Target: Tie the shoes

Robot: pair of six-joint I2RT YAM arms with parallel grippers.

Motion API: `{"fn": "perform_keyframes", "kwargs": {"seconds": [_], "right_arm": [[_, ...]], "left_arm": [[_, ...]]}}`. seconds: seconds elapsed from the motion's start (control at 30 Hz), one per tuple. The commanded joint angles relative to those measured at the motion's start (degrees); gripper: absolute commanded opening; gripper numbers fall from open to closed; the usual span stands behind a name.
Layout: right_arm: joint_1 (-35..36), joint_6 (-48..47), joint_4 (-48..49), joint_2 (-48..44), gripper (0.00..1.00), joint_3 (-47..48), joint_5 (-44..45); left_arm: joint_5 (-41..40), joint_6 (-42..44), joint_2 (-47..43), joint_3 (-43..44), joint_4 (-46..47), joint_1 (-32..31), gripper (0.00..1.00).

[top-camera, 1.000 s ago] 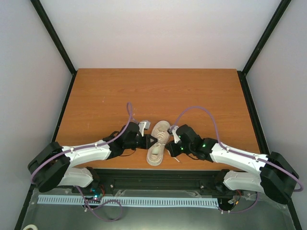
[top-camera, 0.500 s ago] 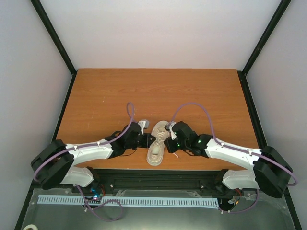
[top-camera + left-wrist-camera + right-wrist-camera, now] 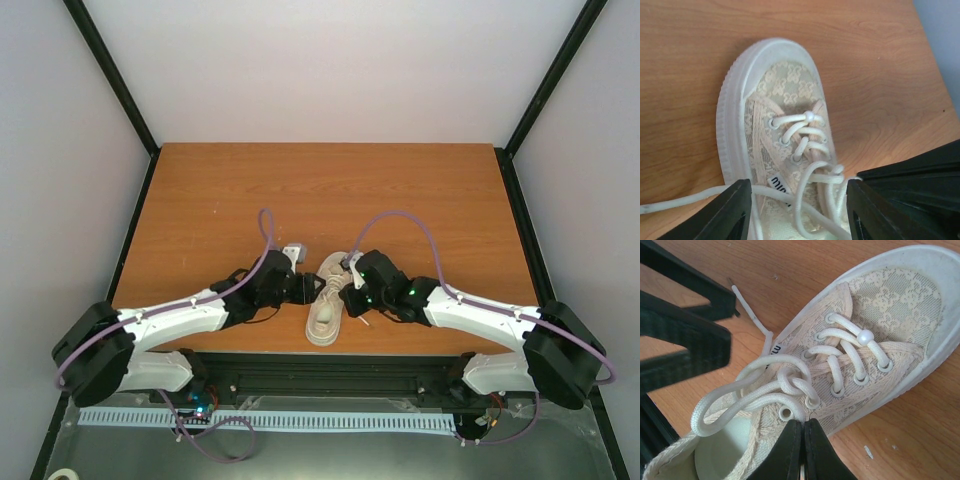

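Note:
The cream lace-pattern shoe [image 3: 326, 312] lies on the table between both arms, toe pointing away. In the left wrist view the shoe [image 3: 771, 95] fills the centre, and my left gripper [image 3: 797, 210] stands open astride its tongue with loose white lace [image 3: 800, 197] crossing between the fingers, not pinched. From above, the left gripper [image 3: 312, 288] sits at the shoe's left side. My right gripper [image 3: 803, 426] is shut, with a loop of the lace [image 3: 765, 405] running into its tips beside the top eyelet. It reaches in from the right [image 3: 347, 293].
The shoe lies close to the near edge of the wooden table [image 3: 330, 190]. Black frame posts [image 3: 112, 75] and pale walls enclose the sides. The left gripper's black fingers [image 3: 687, 315] loom at the left of the right wrist view, near a loose lace end [image 3: 747, 307].
My left gripper has opened and let go of the lace it was pinching. The right gripper stays shut and has shifted slightly away from the near edge of the table.

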Motion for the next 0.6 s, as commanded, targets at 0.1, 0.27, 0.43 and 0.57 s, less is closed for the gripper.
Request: {"fn": "perform_keyframes", "kwargs": {"seconds": [0.1, 0.27, 0.43, 0.57], "right_arm": [[-0.3, 0.3, 1.8, 0.0, 0.03, -0.7, 0.5], [-0.3, 0.2, 1.9, -0.3, 0.03, -0.9, 0.5], [-0.3, 0.4, 1.7, -0.6, 0.03, -1.3, 0.9], [-0.3, 0.7, 1.7, -0.9, 0.03, -1.6, 1.0]], "left_arm": [[1.6, -0.1, -3.8, 4.7, -8.3, -0.5, 0.66], [6.1, -1.1, -2.0, 6.1, -7.8, -1.5, 0.70], [8.3, -1.3, 0.6, 6.9, -7.9, -1.6, 0.56], [9.4, -1.3, 0.9, 6.7, -7.9, -1.6, 0.41]]}}
